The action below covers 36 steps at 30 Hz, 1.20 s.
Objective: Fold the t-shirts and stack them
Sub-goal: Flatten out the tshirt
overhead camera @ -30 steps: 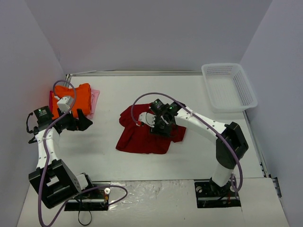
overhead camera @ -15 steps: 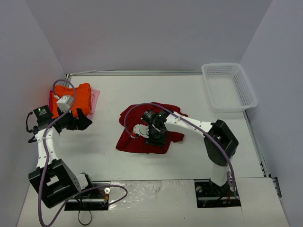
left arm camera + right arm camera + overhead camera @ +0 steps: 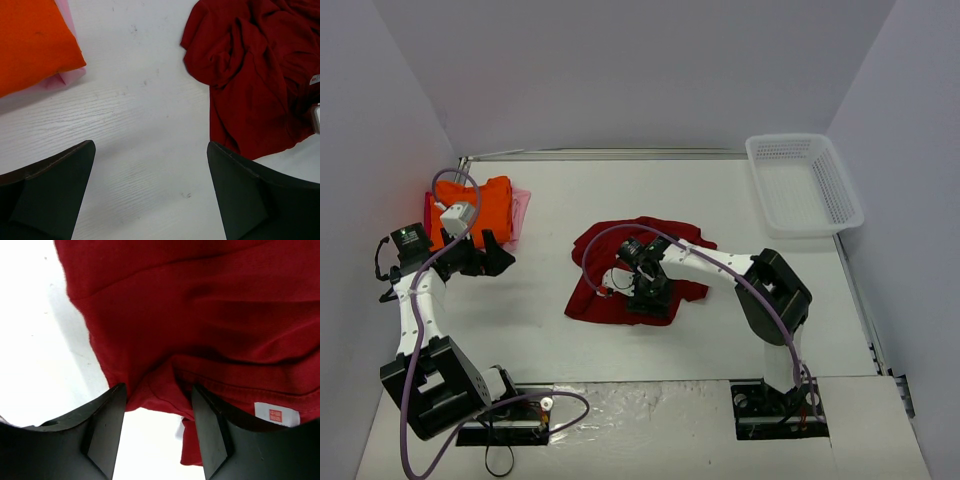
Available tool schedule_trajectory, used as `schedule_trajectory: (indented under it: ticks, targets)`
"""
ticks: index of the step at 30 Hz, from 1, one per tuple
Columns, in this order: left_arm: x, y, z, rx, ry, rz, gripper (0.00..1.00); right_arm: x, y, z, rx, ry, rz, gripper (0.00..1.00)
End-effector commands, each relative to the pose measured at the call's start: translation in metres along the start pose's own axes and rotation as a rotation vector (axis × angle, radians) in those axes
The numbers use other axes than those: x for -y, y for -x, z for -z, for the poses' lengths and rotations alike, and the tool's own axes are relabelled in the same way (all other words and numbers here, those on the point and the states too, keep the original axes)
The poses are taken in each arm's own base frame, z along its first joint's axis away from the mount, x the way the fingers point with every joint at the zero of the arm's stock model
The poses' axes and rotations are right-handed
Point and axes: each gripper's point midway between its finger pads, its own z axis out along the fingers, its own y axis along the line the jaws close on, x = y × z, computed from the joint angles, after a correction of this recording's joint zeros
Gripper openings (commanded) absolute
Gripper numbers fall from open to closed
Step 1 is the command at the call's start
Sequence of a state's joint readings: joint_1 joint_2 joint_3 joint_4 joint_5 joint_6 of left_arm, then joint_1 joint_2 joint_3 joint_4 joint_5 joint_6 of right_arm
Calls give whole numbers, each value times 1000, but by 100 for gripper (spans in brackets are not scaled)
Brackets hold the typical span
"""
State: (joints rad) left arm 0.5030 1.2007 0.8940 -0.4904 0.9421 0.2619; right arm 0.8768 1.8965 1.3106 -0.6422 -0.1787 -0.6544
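Note:
The dark red t-shirt (image 3: 605, 290) lies crumpled at the table's middle; it also fills the right wrist view (image 3: 200, 315) and shows in the left wrist view (image 3: 250, 75). My right gripper (image 3: 650, 293) hovers low over its near part, open, with a folded hem edge lying loose between the jaws (image 3: 159, 387). The orange t-shirt (image 3: 485, 205) lies folded on the pale pink t-shirt (image 3: 521, 212) at the far left, and both show in the left wrist view (image 3: 30, 45), (image 3: 67, 77). My left gripper (image 3: 500, 256) stands wide open over bare table (image 3: 151, 145), just near of that stack.
A white mesh basket (image 3: 805, 185) stands at the far right corner, with nothing in it. White walls close in the table (image 3: 720, 340) on three sides. A white label with red print (image 3: 276, 415) shows on the red shirt's hem.
My right gripper has moved left and nearer across the red shirt, narrowing then widening its jaws. The shirt's far right part now lies spread out. The left arm has stayed put.

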Motion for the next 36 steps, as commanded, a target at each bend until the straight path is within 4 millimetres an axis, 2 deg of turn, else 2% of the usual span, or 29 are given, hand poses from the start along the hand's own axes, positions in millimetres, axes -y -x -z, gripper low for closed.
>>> schedule_trajectory:
  ticks: [1,4,5,6,7,11,13,16,19,23,26,27,29,30,31,33,34,36]
  targets:
    - [7,20,7,39,-14,-76,94,6,-4,3,-29,-27,-15,50]
    - [8,20,7,39,-16,-78,94,14,-4,2,-39,-57,-19,43]
    - [7,20,7,39,-15,-77,94,16,-5,1,-43,-66,-31,37]
    - [7,20,7,38,-15,-76,94,20,-8,-1,-58,-85,-37,25]
    - [8,20,7,39,-17,-76,94,23,-8,-1,-58,-99,-44,21]
    - [9,19,6,39,-30,-75,94,31,-12,-2,-72,-124,-57,13]
    - [9,20,7,41,-29,-75,94,33,-14,-2,-76,-127,-66,1]
    - [10,20,7,41,-29,-77,94,36,-13,2,-67,-138,-73,0]
    - [9,20,6,40,-31,-75,94,35,-4,16,-28,-135,-72,0]
    - [9,19,6,37,-30,-74,94,18,15,52,32,-71,-28,0]
    - [9,21,7,39,-24,-78,94,16,36,88,119,-100,3,0]
    - [8,21,7,39,-21,-80,94,22,47,104,166,-126,6,0]
    - [9,21,7,40,-19,-79,94,28,56,130,228,-169,0,0]
    - [9,21,8,42,-16,-83,94,39,54,139,247,-196,-25,0]
    - [9,22,8,43,-16,-84,94,50,57,158,286,-238,-42,0]
    - [10,24,10,49,-12,-92,94,71,51,177,320,-301,-84,0]
    - [10,24,10,50,-12,-93,94,91,40,195,354,-357,-142,0]
    - [11,25,11,54,-12,-96,94,121,28,217,407,-456,-211,0]
